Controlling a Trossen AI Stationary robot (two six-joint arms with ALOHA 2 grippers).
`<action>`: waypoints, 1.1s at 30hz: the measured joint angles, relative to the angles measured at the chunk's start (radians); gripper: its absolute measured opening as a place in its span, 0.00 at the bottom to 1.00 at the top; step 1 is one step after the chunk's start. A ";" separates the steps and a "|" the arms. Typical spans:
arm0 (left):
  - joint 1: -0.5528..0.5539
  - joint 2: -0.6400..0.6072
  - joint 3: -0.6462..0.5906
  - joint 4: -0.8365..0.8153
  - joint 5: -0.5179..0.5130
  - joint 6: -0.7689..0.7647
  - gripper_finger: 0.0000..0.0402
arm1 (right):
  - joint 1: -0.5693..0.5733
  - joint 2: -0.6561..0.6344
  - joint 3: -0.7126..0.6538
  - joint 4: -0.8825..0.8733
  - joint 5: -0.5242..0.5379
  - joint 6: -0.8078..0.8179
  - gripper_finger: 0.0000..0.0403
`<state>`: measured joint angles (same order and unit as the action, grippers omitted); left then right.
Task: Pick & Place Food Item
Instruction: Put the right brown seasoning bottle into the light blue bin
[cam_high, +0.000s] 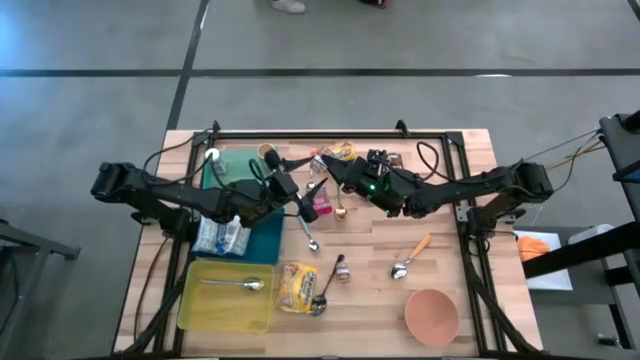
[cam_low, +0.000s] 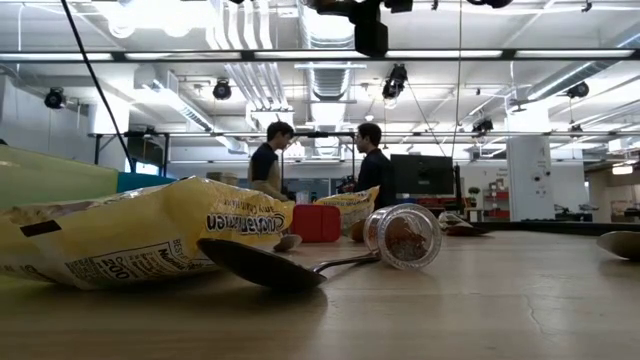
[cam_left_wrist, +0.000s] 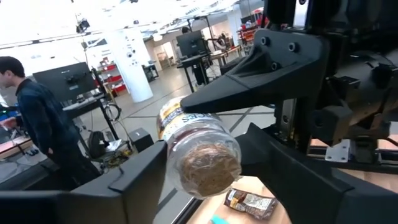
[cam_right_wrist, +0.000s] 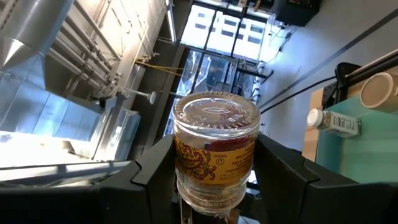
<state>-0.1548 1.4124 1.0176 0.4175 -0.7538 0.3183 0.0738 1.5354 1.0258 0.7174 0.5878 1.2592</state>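
A clear glass jar (cam_right_wrist: 216, 149) with a yellow-red label and a clear base is held in the air over the table's middle (cam_high: 316, 188). My right gripper (cam_right_wrist: 214, 177) is shut on it, reaching in level from the table's right (cam_high: 338, 180). My left gripper (cam_left_wrist: 208, 180) faces it from the table's left (cam_high: 298, 197). Its fingers stand open on either side of the jar's round base (cam_left_wrist: 208, 169), which shows brown contents. My right gripper pinches the jar's body (cam_right_wrist: 186, 186) between its two fingers, one on each side. It comes in level from the table's right. The jar is lifted clear of the table, its base away from my right gripper's fingers. My left gripper's fingers (cam_left_wrist: 146, 177) lie close on both sides of the base; whether they touch it, I cannot tell.
On the table lie a second small jar (cam_low: 405, 237) on its side, spoons (cam_high: 410, 260), a yellow packet (cam_high: 297, 285), a red packet (cam_low: 316, 223), a yellow tray (cam_high: 200, 310), a pink bowl (cam_high: 431, 315) and a teal mat (cam_high: 262, 235). People stand in the room behind (cam_low: 372, 165).
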 joint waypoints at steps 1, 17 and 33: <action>0.000 0.000 0.000 0.000 -0.001 0.000 0.64 | 0.000 -0.001 0.000 0.000 -0.001 0.001 0.44; 0.023 0.000 0.000 0.001 0.006 0.007 0.54 | 0.001 0.001 -0.001 0.027 -0.029 0.072 0.44; 0.026 -0.006 0.000 0.011 -0.007 0.023 0.43 | 0.001 0.024 0.044 0.019 -0.025 0.077 0.44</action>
<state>-0.1284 1.4062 1.0172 0.4287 -0.7605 0.3412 0.0746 1.5597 1.0702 0.7368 0.5625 1.3358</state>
